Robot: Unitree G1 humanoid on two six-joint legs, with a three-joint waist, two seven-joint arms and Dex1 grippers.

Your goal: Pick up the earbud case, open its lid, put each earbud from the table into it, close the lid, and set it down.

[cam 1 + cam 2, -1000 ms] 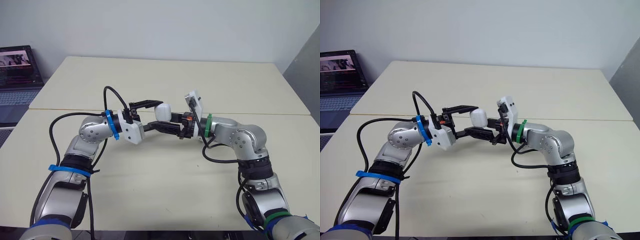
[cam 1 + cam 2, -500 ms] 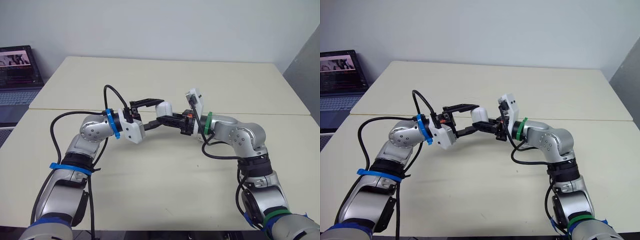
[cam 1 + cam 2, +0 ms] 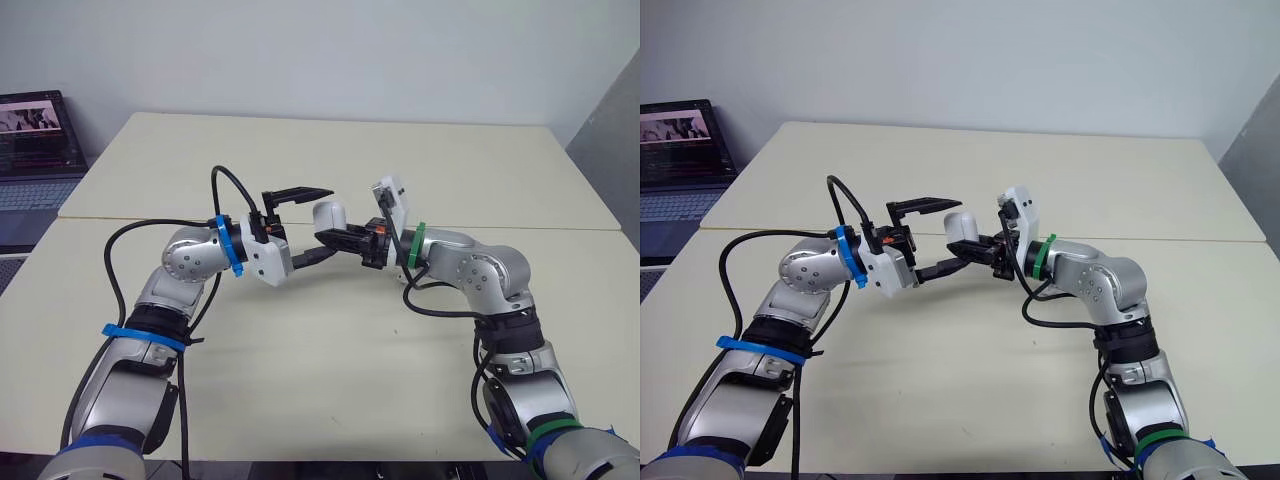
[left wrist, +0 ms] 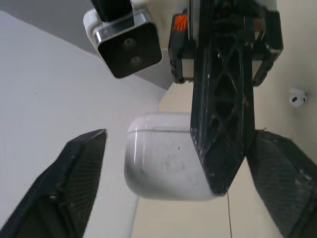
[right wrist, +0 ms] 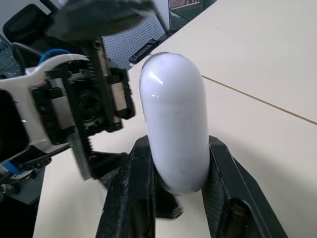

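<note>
Case (image 3: 330,214) is pinched by one end between the right fingers (image 5: 136,198), clear of the bench (image 3: 300,380). The left fingers (image 3: 300,192) stand spread to either side of it, touching nothing. To open it cleanly, a left finger should probably catch the lid (image 4: 158,122) at its seam, beyond the right fingertips; the lid looks shut, so any contents are hidden, and one earbud (image 4: 297,97) lies on the bench past the fingers.

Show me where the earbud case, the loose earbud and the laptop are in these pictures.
earbud case (image 5: 173,124), right wrist view, middle of its white shell.
earbud (image 4: 297,97), left wrist view, its rounded white head.
laptop (image 3: 35,125), left eye view, its lit screen.
</note>
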